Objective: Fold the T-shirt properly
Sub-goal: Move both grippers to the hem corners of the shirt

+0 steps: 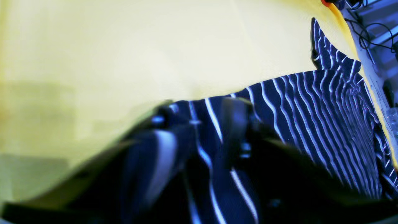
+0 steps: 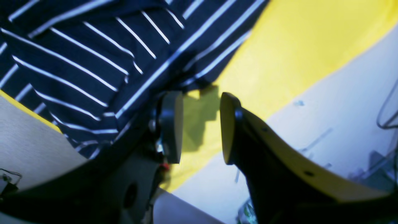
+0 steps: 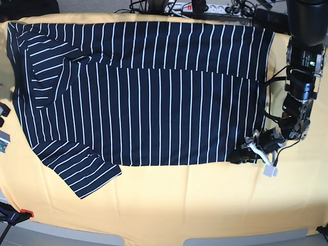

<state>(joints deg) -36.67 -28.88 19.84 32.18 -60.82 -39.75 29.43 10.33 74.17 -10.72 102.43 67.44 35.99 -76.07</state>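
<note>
The T-shirt (image 3: pixel 154 102), dark navy with thin white stripes, lies spread flat on the yellow cloth (image 3: pixel 205 205), with one sleeve angled out at the lower left. At its lower right corner my left gripper (image 3: pixel 245 152) sits low on the hem. In the left wrist view, the blurred left gripper (image 1: pixel 208 115) has its jaws apart with striped fabric (image 1: pixel 326 118) running between them. In the right wrist view, my right gripper (image 2: pixel 200 105) is open and empty over yellow cloth (image 2: pixel 295 46). It is just off an edge of the shirt (image 2: pixel 77 62).
A power strip with cables (image 3: pixel 205 7) lies along the table's far edge. The tips of my right gripper show at the left border. A red-tipped clamp (image 3: pixel 23 212) is at the lower left. The table's front edge (image 3: pixel 154 242) runs just below the cloth.
</note>
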